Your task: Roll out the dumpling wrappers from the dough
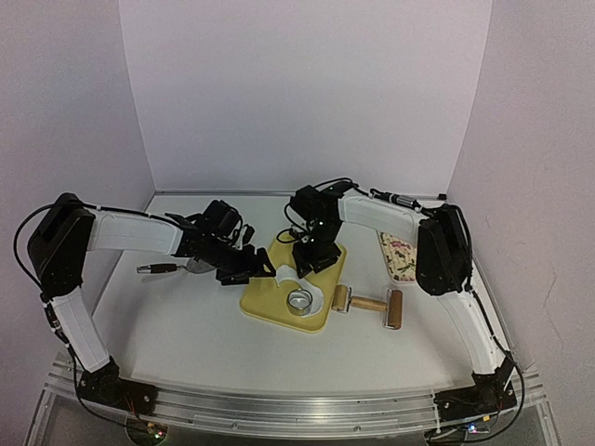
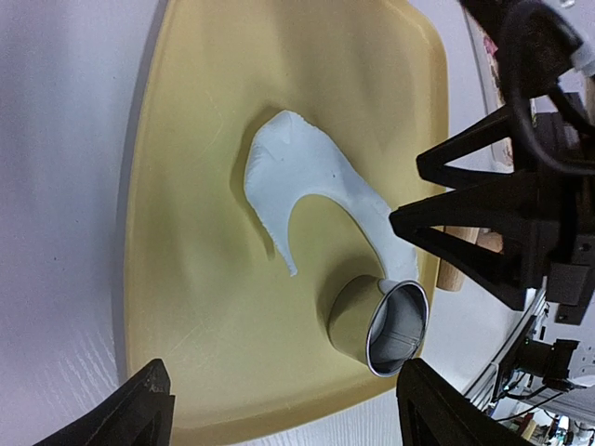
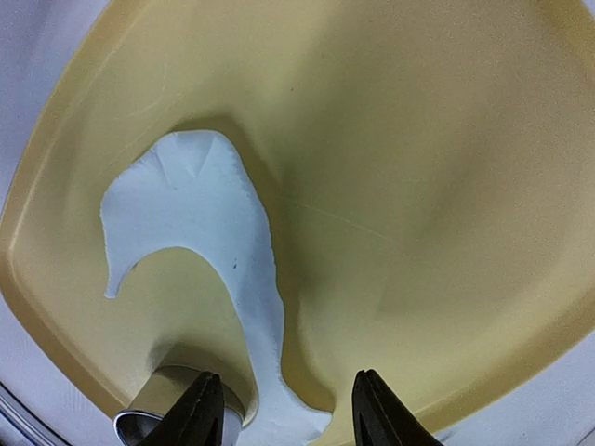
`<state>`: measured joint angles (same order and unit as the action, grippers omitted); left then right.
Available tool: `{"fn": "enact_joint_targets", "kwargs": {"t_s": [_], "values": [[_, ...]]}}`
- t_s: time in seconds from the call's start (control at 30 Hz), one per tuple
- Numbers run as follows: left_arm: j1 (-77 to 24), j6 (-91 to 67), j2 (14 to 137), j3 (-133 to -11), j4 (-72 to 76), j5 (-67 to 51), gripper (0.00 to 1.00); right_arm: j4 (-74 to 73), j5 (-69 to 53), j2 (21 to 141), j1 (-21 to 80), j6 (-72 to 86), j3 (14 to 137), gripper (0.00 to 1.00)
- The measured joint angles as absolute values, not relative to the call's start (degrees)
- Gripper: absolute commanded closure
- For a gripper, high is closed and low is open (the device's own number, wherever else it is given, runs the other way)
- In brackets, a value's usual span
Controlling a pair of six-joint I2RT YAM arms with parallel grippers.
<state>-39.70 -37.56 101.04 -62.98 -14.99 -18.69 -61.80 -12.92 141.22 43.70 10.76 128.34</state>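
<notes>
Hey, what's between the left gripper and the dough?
Only bare yellow board separates the left gripper from the dough in the left wrist view; the ring cutter sits aside.

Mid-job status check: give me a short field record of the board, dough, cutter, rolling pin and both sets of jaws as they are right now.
board: yellow board, mid-table
dough: one thin white sheet on the board, a curved piece cut out of its edge
ring cutter: on the board, at the end of the dough
wrappers: no cut discs visible
rolling pin: on the table right of the board, not held
left gripper: jaws open, empty, over the board
right gripper: jaws open, empty, over the dough
</notes>
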Motion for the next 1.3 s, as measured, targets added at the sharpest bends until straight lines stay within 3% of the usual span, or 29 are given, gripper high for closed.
{"fn": "enact_joint_targets", "kwargs": {"t_s": [0.23,0.7,0.8,0.87,0.93,1.3], "values": [[-39.70,-37.35,100.95,-63.08,-15.45,-18.92,0.18,-61.50,-15.71,141.47,43.70,8.25,127.22,0.63],[-39.95,-34.40,102.08,-66.82,-18.80,-19.33,0.18,-60.99,-17.69,142.57,43.70,7.01,126.19,0.66],[-40.38,-34.10,102.85,-68.03,-19.40,-19.32,0.18,-60.87,-17.94,143.70,43.70,6.63,126.20,0.75],[-40.63,-33.95,103.05,-68.25,-19.57,-19.33,0.18,-60.64,-18.31,143.83,43.70,6.30,126.21,0.93],[-40.81,-33.89,103.23,-68.25,-19.62,-19.32,0.18,-60.59,-18.43,143.90,43.70,6.32,126.15,1.00],[-41.44,-33.33,105.75,-69.93,-20.56,-19.38,0.18,-59.99,-10.53,137.20,43.72,7.78,118.49,1.00]]}}
